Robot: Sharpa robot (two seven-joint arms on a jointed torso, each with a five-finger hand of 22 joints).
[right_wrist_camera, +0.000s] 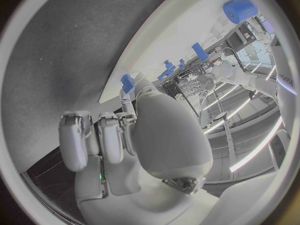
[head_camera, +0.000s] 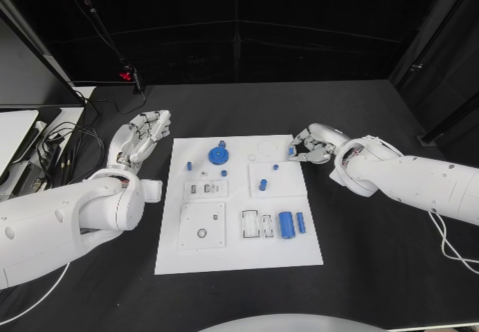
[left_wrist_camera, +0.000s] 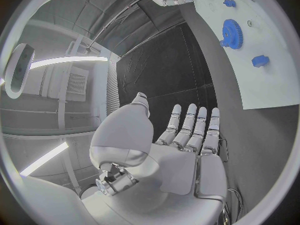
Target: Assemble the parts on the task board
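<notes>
Flanking the task board (head_camera: 239, 259), both hands sit at its far corners.

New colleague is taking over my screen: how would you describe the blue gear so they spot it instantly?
Start at the white task board in the middle of the black table, then go to its far end, between the two robot hands. The blue gear lies there, left of the centre line. It is the only round, toothed blue part; the other blue pieces nearby are small pegs.
</notes>
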